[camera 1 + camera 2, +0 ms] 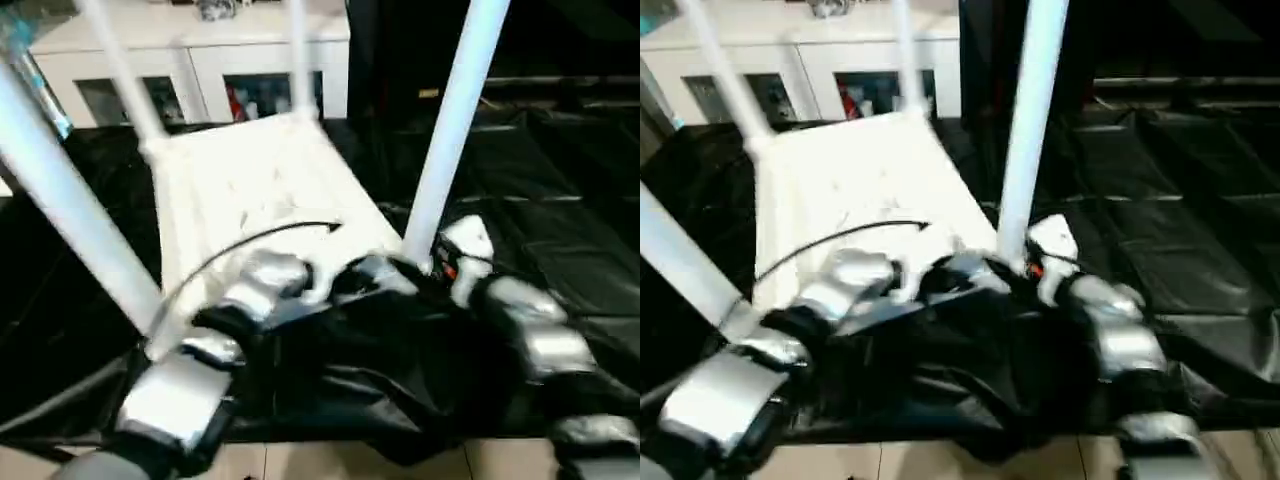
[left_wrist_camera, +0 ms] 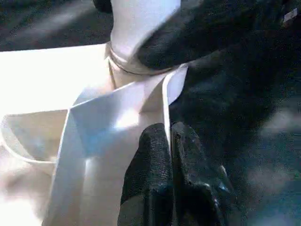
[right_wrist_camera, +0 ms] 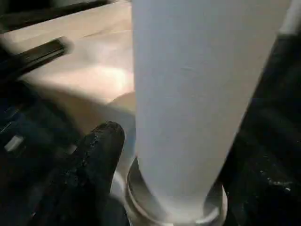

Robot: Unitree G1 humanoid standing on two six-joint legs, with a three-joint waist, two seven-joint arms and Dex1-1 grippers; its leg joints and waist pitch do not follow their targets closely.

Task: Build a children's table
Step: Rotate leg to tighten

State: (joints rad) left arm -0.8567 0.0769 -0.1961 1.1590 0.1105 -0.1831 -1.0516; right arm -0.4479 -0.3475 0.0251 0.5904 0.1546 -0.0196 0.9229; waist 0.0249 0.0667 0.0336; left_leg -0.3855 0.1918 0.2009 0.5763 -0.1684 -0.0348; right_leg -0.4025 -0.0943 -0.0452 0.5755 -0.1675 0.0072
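From the left eye view, the children's table (image 1: 255,185) is seen lying upside down on a black sheet (image 1: 560,210), its ribbed underside facing up and four legs rising from its corners. The near right leg (image 1: 455,120) stands in its corner socket just ahead of the right gripper (image 1: 405,270), and the near left leg (image 1: 70,215) slants up past the left forearm. A white cabinet (image 1: 190,60) with glass doors is seen behind the table's far edge. Open black sheet lies to the right of the table, while pale floor (image 1: 330,462) shows along the sheet's near edge.

In the right eye view the same scene is given, with a black cable (image 1: 840,240) arching over the tabletop towards the left gripper (image 1: 902,282).

In the left wrist view, the left gripper's black fingers (image 2: 155,165) are seen pressed together on the thin upright rim of the table, one on each side of it, near the socket where the leg enters.

In the right wrist view, the leg is seen seated in its round socket (image 3: 174,207). One black finger (image 3: 101,146) rests just beside the leg's base; the other is hidden, but this gripper is partly open.
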